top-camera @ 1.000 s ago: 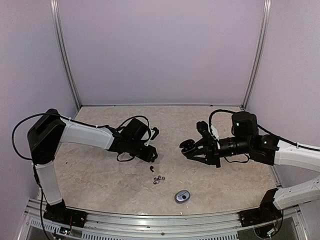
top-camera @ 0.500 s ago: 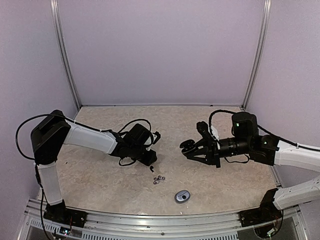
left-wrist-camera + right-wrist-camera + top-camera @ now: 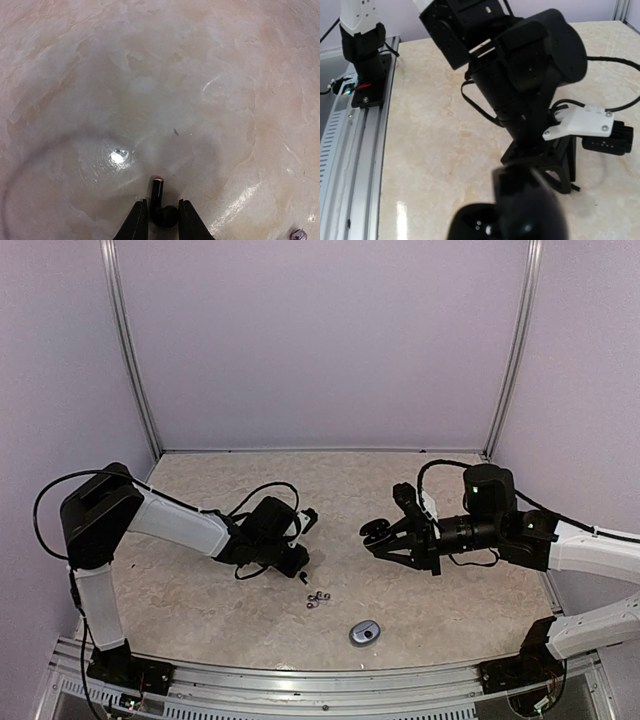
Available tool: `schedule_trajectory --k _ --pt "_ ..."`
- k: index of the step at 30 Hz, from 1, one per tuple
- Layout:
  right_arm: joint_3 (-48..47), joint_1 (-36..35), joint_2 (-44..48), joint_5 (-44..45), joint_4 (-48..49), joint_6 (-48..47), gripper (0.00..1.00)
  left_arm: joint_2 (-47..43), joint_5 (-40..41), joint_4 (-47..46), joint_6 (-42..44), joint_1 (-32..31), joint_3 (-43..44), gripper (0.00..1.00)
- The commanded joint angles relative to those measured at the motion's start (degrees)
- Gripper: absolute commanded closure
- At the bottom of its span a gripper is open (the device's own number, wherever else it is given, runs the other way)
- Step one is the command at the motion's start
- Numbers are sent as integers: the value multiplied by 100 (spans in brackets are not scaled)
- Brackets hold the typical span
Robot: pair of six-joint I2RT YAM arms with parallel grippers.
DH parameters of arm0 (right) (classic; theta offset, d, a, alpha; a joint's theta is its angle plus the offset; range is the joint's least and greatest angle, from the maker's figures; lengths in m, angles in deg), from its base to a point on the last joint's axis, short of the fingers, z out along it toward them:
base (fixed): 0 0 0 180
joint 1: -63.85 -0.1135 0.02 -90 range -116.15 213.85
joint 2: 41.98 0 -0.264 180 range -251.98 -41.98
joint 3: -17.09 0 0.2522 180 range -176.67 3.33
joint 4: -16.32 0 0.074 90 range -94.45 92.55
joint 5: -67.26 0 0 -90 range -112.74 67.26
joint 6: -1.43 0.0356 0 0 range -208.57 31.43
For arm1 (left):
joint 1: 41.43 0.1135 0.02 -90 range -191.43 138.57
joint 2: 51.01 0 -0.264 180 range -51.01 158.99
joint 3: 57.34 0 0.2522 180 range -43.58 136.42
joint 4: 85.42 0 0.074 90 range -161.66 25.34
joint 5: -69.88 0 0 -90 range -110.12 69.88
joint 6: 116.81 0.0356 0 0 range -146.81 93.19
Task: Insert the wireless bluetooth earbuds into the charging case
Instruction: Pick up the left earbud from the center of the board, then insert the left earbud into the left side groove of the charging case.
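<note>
A glossy black earbud (image 3: 162, 207) lies on the table between my left gripper's (image 3: 161, 222) fingertips, stem pointing away. The jaws are closed in on its two sides. In the top view the left gripper (image 3: 293, 562) is low over the table, with this earbud (image 3: 303, 577) at its tip. Two silvery-grey earbuds (image 3: 318, 600) lie together just nearer; one shows at the left wrist view's corner (image 3: 298, 233). My right gripper (image 3: 385, 537) holds the black charging case (image 3: 376, 531) above the table, blurred in its wrist view (image 3: 510, 220). The second black earbud is not visible.
A small grey oval case (image 3: 365, 632) lies near the table's front edge, right of the silver earbuds. The left arm's wrist and cable (image 3: 520, 75) fill the right wrist view. The metal base rail (image 3: 360, 150) runs along the near side.
My left gripper has shifted slightly nearer, coming down around the black earbud. The right arm and the case have not moved.
</note>
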State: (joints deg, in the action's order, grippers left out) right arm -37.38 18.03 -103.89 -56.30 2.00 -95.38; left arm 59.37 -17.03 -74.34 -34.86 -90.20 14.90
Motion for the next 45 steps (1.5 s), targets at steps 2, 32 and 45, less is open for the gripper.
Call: schedule_trajectory --k 2,32,45 --pt "36 65 109 47 1 -49 98 -167 -140 -482 264 65 -300 78" --pt "-227 10 -501 -793 -195 -51 98 -4557 -754 -30 3421 -1303 -1907 88" --pt "-140 -396 -873 -1438 -43 94 100 -4335 903 1622 4733 -2883 -652 89"
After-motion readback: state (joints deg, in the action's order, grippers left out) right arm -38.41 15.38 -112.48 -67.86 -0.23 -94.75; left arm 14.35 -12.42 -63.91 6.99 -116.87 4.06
